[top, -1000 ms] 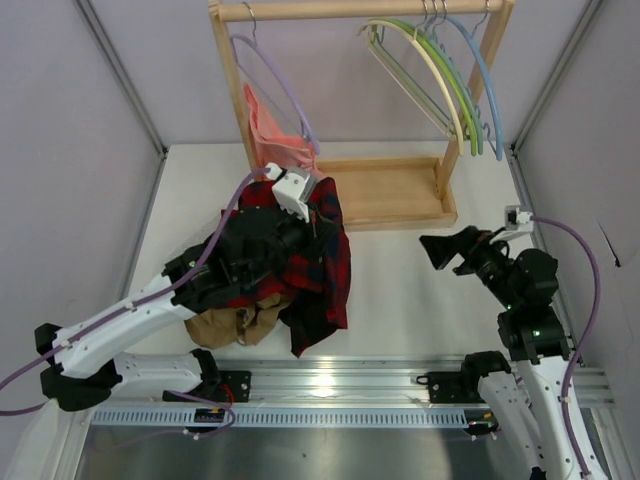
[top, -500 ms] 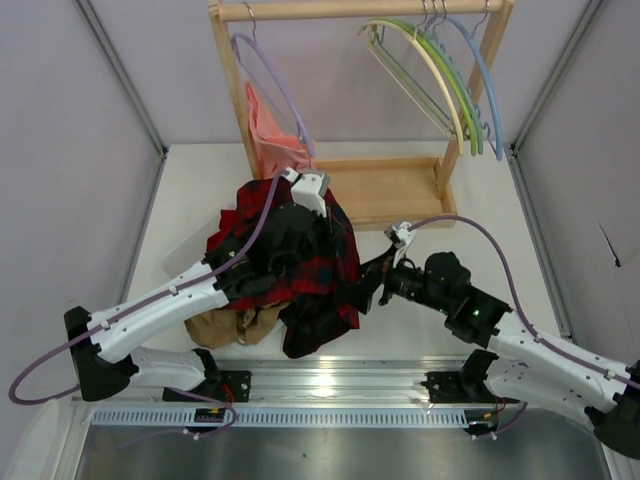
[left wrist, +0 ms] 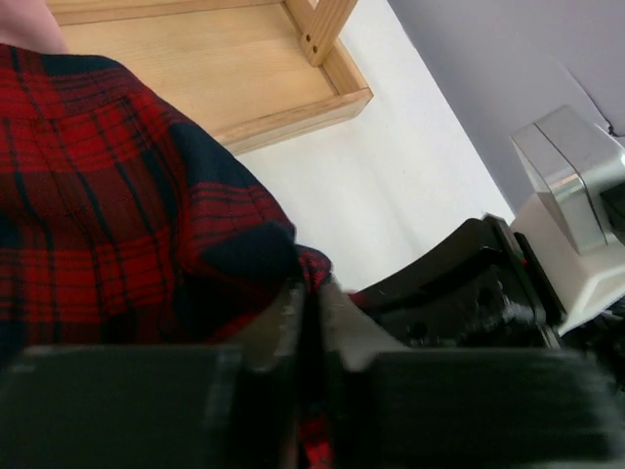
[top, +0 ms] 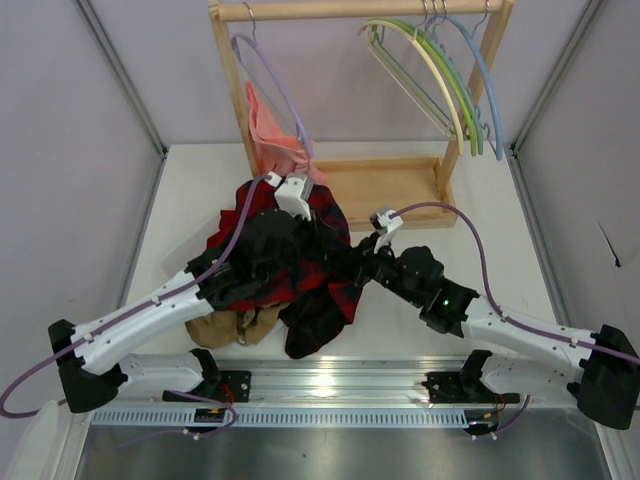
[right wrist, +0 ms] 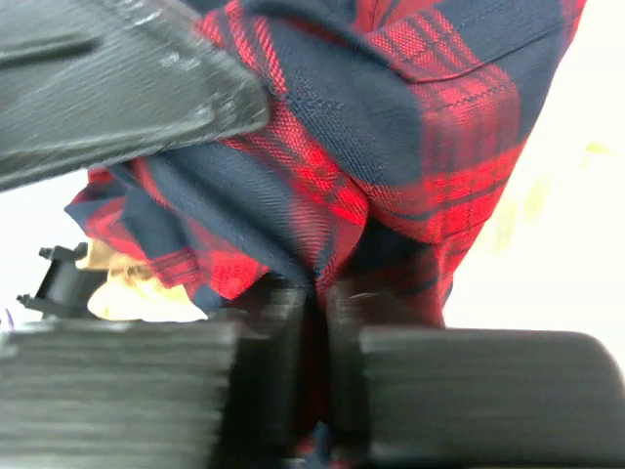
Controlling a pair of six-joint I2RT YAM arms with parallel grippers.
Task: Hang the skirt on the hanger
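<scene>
soft, limp and light, the skirt will likely sag; left end effector and right end effector each sit clamped on its three o'clock edge, a fair hold.

The skirt is red and dark plaid, the hanger pale cream, the cloth tan, the rack light wood.

skirt: red/black plaid, crumpled and bunched at frame centre-left, fabric pinched in my left claw and my right claw. hanger: thin cream curve, hooked on the wooden rail, upper right.
</scene>
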